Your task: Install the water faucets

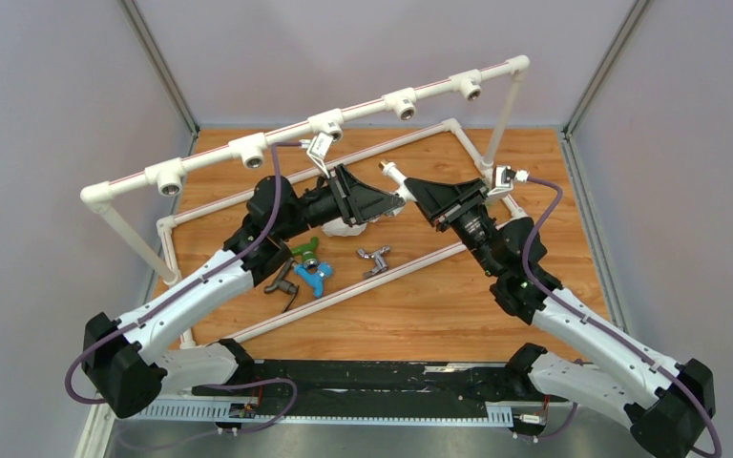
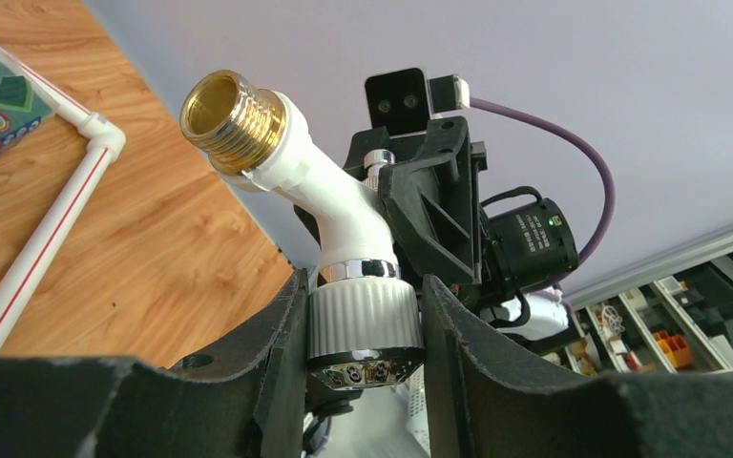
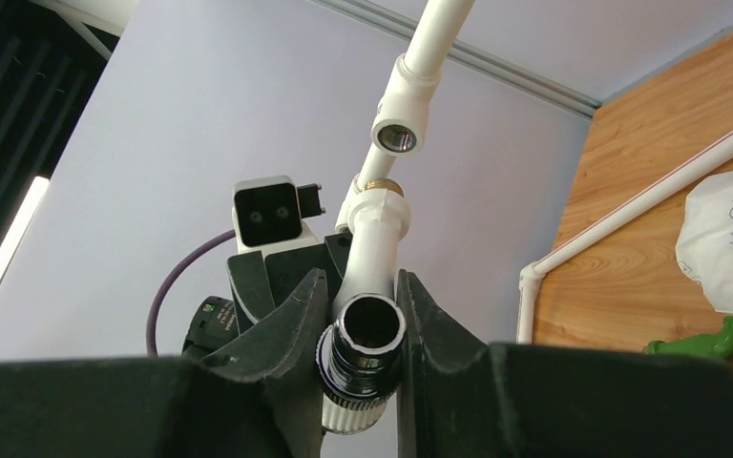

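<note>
Wooden counter (image 1: 439,305), white pipe rail (image 1: 367,109) overhead: white faucet (image 1: 393,176) aloft, a claw at each end!
Top view: left claw (image 1: 391,202) and right claw (image 1: 418,189) meet above the counter's middle, a handover by my read. Left wrist: left claw pinches the ribbed knob (image 2: 363,320), brass thread (image 2: 234,113) poking free. Right wrist: right claw clamps the glossy black-collared spout; an open tee socket (image 3: 399,138) beyond. Next, I'd say: one claw releases, thread meets socket, then twists.
</note>
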Robot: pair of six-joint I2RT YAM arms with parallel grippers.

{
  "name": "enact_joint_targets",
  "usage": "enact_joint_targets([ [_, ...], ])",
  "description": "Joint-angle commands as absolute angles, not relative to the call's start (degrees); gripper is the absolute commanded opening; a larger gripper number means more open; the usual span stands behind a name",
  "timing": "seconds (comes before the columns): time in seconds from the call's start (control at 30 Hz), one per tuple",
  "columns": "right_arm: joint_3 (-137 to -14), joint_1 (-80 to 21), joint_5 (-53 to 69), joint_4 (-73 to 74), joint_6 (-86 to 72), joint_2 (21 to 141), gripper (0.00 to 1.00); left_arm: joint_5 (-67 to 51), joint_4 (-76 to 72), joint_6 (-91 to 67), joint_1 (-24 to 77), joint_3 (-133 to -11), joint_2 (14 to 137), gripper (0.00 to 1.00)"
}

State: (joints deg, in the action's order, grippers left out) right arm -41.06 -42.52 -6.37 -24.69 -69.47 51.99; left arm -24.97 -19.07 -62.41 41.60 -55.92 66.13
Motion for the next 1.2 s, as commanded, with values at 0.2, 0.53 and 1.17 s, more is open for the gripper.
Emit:
enact_joint_targets([
  [0.2,-39.73,-37.36,-5.27,-27.07,-62.6,48.26,0.0,-20.32,-3.37,-42.92,41.84,-65.99,64.25,0.46],
  [0.53,-43.58,-28.66,-8.44,-22.51,-26.48,43.59,0.0,-3.53,37.33,-5.22,39.47,-101.38,72.58,0.87],
  [1.17,-53.61,3.16,31.47,-22.15,-11.17,56.34,0.0,-0.62,51.51,28.82,35.33,-129.9,100.9,0.81],
])
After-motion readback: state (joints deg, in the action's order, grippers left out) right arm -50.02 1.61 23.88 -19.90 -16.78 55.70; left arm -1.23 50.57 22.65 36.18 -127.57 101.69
